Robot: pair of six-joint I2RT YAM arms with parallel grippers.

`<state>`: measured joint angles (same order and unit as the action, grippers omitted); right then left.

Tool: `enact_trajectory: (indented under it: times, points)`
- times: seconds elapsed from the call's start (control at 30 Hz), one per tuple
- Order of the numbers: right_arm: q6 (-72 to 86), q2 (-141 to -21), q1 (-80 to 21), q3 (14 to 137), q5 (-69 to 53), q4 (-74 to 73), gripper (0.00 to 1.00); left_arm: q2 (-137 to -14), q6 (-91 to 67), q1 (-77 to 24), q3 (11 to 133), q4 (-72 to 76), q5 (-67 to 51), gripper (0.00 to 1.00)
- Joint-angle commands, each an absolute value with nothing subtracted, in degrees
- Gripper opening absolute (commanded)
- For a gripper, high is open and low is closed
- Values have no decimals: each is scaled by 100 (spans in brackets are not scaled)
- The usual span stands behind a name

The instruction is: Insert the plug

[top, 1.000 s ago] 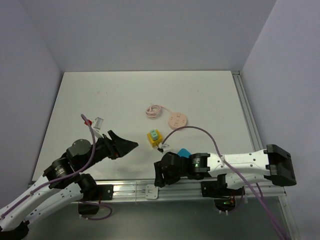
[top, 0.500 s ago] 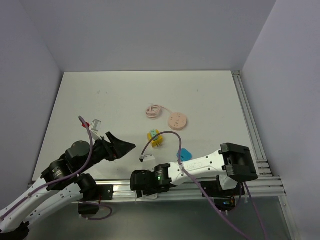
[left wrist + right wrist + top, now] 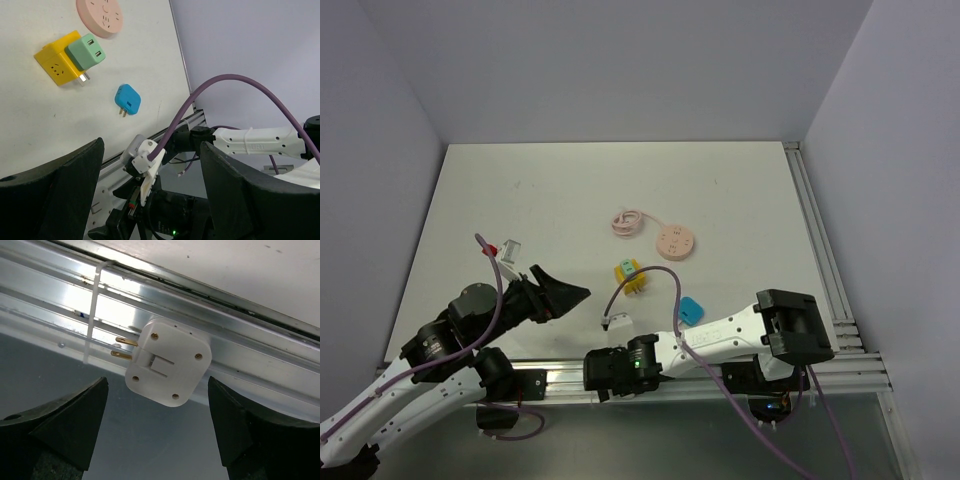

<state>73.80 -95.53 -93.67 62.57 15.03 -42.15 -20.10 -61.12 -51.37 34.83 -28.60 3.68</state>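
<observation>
1. White table (image 3: pixel 570 190), flat and smooth.
2. Shiny metal rail (image 3: pixel 260 375) along its near edge.
3. Left gripper (image 3: pixel 582 292): black fingers wide apart, holding nothing.
4. Right gripper (image 3: pixel 156 390): wide apart too, either side of the plug, not touching.
5. White square plug (image 3: pixel 167 362), round corners, two gold prongs, lies on the rail.

Table (image 3: pixel 520 190): round socket (image 3: pixel 675 241) mid-table, coiled cord (image 3: pixel 628 222) just left of it, slightly farther back. Cube adapter (image 3: pixel 634 284) nearer, w/ a plug (image 3: pixel 627 267) seated on it. Small two-pin plug (image 3: pixel 691 310) to cube's near-right, apart. Small item (image 3: pixel 510 247) well left. Left gripper (image 3: pixel 575 292) left of cube, apart. Rail (image 3: pixel 250 365) along table's near edge; square plug (image 3: pixel 167 361) lies on it, btwn right gripper's (image 3: pixel 157 385) fingers, untouched.
</observation>
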Motion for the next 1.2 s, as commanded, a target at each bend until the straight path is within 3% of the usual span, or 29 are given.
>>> enact_trajectory:
  times: [0.0, 0.03, 0.47, 0.7, 0.8, 1.0, 1.17]
  points:
    - [7233, -9501, -9448, 6205, 1591, -3920, 88, -1978, -6029, -5159, 3437, -2786, 264, 84]
    - [7216, -9492, -9440, 6188, 1626, -3929, 93, -1960, -6029, -5159, 3437, -2795, 264, 84]
    - [7163, -9896, -9413, 6240, 1626, -4140, 93, -1898, -6056, -5159, 3445, -2769, 202, 84]
    - [7251, -9958, -9369, 6100, 1696, -4061, 87, -1916, -6064, -5159, 3437, -2760, 193, 84]
    - [7260, -9879, -9343, 5934, 1679, -3912, 75, -1898, -6056, -5159, 3437, -2795, 193, 84]
    - [7225, -9668, -9316, 5722, 1722, -3814, 38, -1881, -6047, -5159, 3436, -2813, 176, 84]
    - [6795, -9116, -9334, 5774, 2170, -4069, 21, -1933, -6029, -5159, 3428, -2769, 71, 84]
